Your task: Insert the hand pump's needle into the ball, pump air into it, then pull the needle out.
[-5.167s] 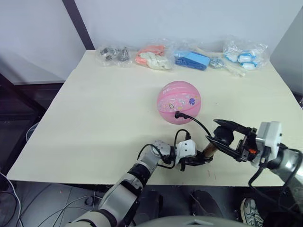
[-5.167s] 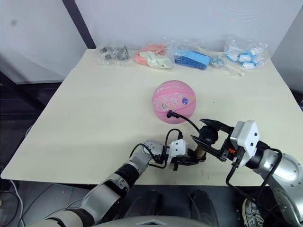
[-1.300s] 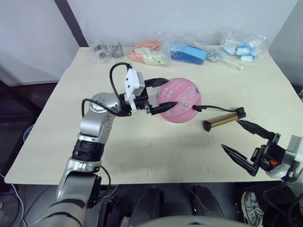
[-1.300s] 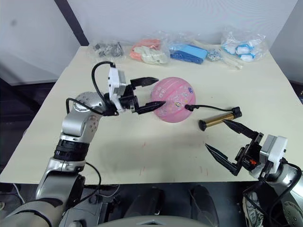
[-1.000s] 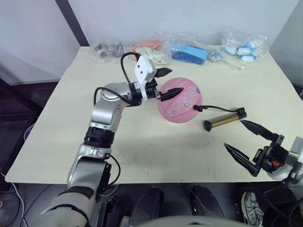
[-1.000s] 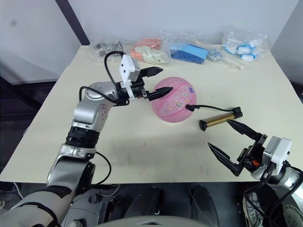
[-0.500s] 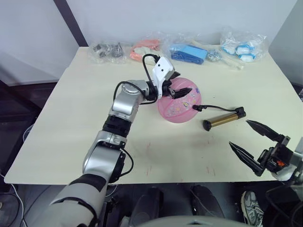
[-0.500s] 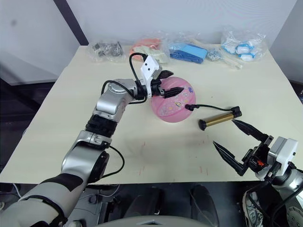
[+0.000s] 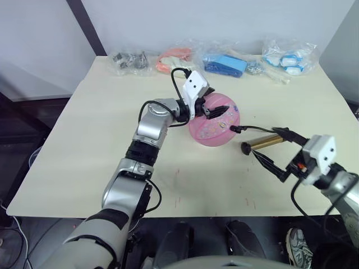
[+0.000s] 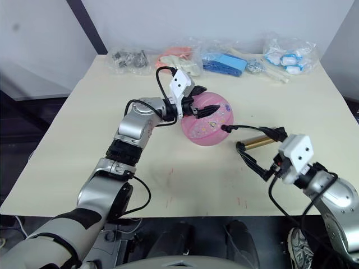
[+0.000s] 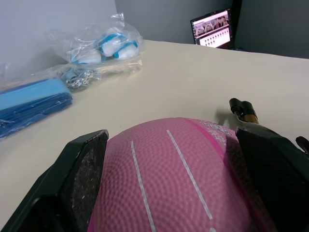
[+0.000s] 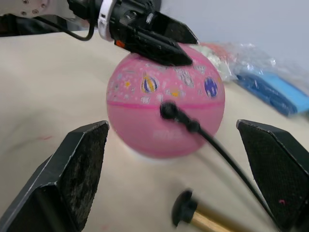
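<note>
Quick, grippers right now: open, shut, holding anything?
Left gripper: open, fingers straddling the top of the ball, not clamped.
Right gripper: open, holding nothing, near the hand pump.

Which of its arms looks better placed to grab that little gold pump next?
Probably the right. The right gripper is open with its fingers well above the hand pump lying on the table. The left gripper is open over the ball, seemingly to steady it.

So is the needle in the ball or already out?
In. The black fitting on the needle sits against the side of the ball, and the hose runs back to the pump lying on the table.
</note>
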{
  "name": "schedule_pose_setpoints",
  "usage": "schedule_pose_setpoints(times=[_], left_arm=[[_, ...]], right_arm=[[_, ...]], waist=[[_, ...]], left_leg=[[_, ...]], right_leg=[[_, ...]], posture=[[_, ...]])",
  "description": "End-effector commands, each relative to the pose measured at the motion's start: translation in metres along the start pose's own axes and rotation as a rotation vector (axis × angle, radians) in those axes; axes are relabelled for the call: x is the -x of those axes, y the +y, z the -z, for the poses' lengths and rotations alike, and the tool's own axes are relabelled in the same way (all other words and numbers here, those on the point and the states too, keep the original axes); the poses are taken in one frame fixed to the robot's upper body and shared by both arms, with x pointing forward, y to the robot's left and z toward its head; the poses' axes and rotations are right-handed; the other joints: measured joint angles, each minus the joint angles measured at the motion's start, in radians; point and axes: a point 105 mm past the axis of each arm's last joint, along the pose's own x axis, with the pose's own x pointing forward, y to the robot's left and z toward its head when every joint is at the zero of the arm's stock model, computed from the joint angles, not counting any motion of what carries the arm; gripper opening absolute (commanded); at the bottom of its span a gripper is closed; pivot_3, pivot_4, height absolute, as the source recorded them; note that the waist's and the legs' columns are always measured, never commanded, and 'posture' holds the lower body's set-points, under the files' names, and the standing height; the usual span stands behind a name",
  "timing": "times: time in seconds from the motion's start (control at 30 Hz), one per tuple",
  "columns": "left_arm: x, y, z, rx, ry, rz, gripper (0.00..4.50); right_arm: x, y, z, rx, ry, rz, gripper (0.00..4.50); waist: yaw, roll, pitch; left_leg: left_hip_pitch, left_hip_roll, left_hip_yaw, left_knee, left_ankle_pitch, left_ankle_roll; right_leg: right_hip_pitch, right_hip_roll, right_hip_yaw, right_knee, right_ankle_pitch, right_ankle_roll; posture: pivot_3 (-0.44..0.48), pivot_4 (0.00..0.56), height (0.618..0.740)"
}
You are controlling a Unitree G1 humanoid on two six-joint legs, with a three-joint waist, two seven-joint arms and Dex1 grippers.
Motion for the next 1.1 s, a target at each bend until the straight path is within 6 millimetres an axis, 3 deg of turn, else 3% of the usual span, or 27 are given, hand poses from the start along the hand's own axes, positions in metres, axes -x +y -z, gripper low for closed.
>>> schedule_pose_setpoints(times=[0.03, 0.23, 0.47, 0.93, 1.03, 1.1], left_arm=[[-0.002, -0.012, 0.046, 0.054, 0.153, 0.012, 4.5], [0.0, -0.015, 0.048, 0.078, 0.143, -0.007, 4.5], [-0.003, -0.015, 0.05, 0.09, 0.146, -0.025, 4.5], [-0.004, -0.017, 0.054, 0.092, 0.159, -0.013, 4.5], [-0.005, -0.018, 0.054, 0.091, 0.16, -0.01, 4.5], [-0.005, -0.018, 0.053, 0.091, 0.159, -0.012, 4.5]], right_arm=[[-0.007, -0.007, 0.003, 0.124, 0.065, -0.02, 4.46], [-0.027, -0.027, 0.013, 0.413, 0.154, -0.085, 4.46], [-0.048, -0.021, 0.017, 0.55, 0.136, -0.213, 4.46], [-0.074, -0.023, 0.014, 0.691, 0.074, -0.262, 4.46], [-0.076, -0.024, 0.016, 0.7, 0.07, -0.267, 3.6], [-0.076, -0.024, 0.016, 0.705, 0.066, -0.266, 2.67]], waist=[[0.003, -0.002, -0.002], [-0.003, -0.001, -0.005], [-0.004, -0.002, -0.007], [-0.002, -0.003, -0.007], [-0.001, -0.003, -0.007], [-0.001, -0.003, -0.007]], left_leg=[[0.0, 0.0, 0.0, 0.0, 0.0, 0.0], [0.001, 0.0, 0.0, 0.001, 0.0, 0.0], [0.001, 0.0, 0.0, 0.002, 0.0, 0.0], [0.0, -0.001, 0.0, 0.002, 0.0, 0.0], [0.0, -0.001, -0.001, 0.002, 0.0, 0.0], [0.0, -0.001, -0.001, 0.002, 0.0, 0.0]], right_leg=[[0.0, 0.0, -0.001, 0.0, 0.0, 0.0], [0.001, 0.0, 0.0, 0.0, 0.0, 0.0], [0.001, -0.001, 0.0, -0.001, 0.0, 0.0], [0.002, -0.001, -0.001, -0.001, 0.0, 0.0], [0.002, -0.001, -0.001, -0.001, 0.0, 0.0], [0.002, -0.001, -0.001, -0.001, 0.0, 0.0]], posture=[[0.0, 0.15, 0.74], [0.0, 0.15, 0.74], [0.0, 0.15, 0.74], [0.0, 0.15, 0.74], [0.0, 0.15, 0.74], [0.0, 0.15, 0.74]])
